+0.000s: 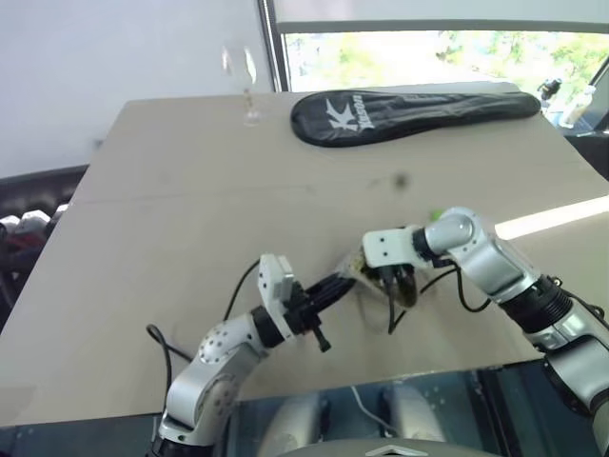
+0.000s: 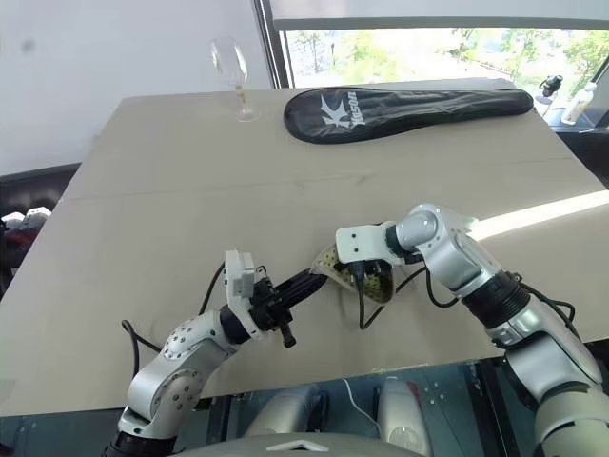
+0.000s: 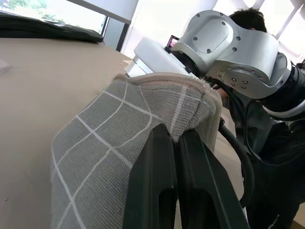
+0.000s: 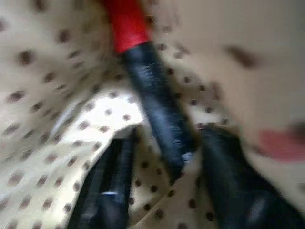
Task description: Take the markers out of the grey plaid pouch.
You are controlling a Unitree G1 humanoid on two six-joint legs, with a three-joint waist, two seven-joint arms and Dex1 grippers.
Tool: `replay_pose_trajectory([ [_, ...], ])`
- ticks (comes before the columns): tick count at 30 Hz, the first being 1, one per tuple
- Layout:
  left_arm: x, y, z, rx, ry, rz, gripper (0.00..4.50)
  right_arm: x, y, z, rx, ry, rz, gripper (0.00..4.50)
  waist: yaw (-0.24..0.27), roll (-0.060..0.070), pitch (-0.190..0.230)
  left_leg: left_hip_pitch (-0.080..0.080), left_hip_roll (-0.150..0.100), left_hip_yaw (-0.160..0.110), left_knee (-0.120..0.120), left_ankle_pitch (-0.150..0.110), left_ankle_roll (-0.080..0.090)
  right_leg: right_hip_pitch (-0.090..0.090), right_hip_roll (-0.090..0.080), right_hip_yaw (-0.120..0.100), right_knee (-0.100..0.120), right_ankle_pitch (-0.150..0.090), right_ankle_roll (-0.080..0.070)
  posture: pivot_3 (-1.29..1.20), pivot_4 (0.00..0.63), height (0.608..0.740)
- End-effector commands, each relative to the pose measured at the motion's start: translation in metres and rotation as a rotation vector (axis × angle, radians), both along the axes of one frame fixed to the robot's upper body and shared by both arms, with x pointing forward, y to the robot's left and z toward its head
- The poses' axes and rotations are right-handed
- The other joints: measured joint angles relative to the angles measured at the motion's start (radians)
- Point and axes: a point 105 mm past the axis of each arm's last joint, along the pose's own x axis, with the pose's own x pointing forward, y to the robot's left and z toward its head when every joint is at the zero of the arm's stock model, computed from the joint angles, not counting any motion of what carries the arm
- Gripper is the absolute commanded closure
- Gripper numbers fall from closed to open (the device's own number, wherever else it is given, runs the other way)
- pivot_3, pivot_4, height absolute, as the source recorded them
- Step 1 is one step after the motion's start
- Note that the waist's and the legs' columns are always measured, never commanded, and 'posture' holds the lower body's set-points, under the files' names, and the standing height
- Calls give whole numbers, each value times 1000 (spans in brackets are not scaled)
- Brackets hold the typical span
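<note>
The grey plaid pouch lies near the table's front edge, its mouth held up and its tan dotted lining showing. My left gripper is shut on the pouch's rim, pinching the fabric. My right gripper reaches down into the pouch from the other side. Its two black fingers stand open around the end of a dark-bodied marker with a red cap. In the head views the right gripper sits in the pouch mouth, facing the left gripper. A speck of bright green shows just behind the right wrist.
A long black racket cover lies at the far side of the table. A wine glass stands at the far left. Cables hang from both wrists near the front edge. A bottle stands beyond the far right corner.
</note>
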Motion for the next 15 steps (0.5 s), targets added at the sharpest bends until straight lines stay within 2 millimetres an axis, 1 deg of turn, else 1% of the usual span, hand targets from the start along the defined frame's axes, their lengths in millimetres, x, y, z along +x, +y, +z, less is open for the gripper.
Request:
replay_pose_trajectory([
  [1, 0, 5, 2, 58, -91, -5, 4500, -14, -11, -21, -51, 108, -11, 4080, 6, 0, 0, 0, 0, 0, -1, 0, 0, 0, 0, 0, -1, 0, 0, 0, 150, 740],
  [4, 0, 13, -8, 150, -137, -5, 4500, -18, -11, -14, -13, 108, -10, 4155, 17, 0, 0, 0, 0, -1, -2, 0, 0, 0, 0, 0, -2, 0, 0, 0, 150, 740],
  [8, 2, 21, -17, 228, -179, 11, 4500, -20, -10, 1, 52, 85, -23, 4155, 18, 0, 0, -1, 0, -2, -5, 0, 0, 0, 0, 0, -6, 0, 0, 0, 150, 740],
  [11, 4, 25, -19, 252, -201, 26, 4500, -24, -12, 11, 90, 77, -22, 4155, 18, 1, 0, -2, 0, -2, -7, 0, 0, -1, -1, 0, -7, 0, 0, 0, 150, 740],
  [14, 8, 28, -18, 256, -213, 47, 4500, -33, -12, 19, 123, 95, -7, 4155, 18, 1, 1, -6, 0, -2, -7, 0, 0, -5, -1, 0, -8, 0, 0, 0, 150, 740],
  [15, 9, 29, -18, 257, -217, 51, 4500, -34, -12, 21, 130, 99, -7, 4155, 17, 1, 1, -10, 0, -3, -7, 0, 0, -8, -1, -1, -8, 0, 0, 0, 150, 740],
])
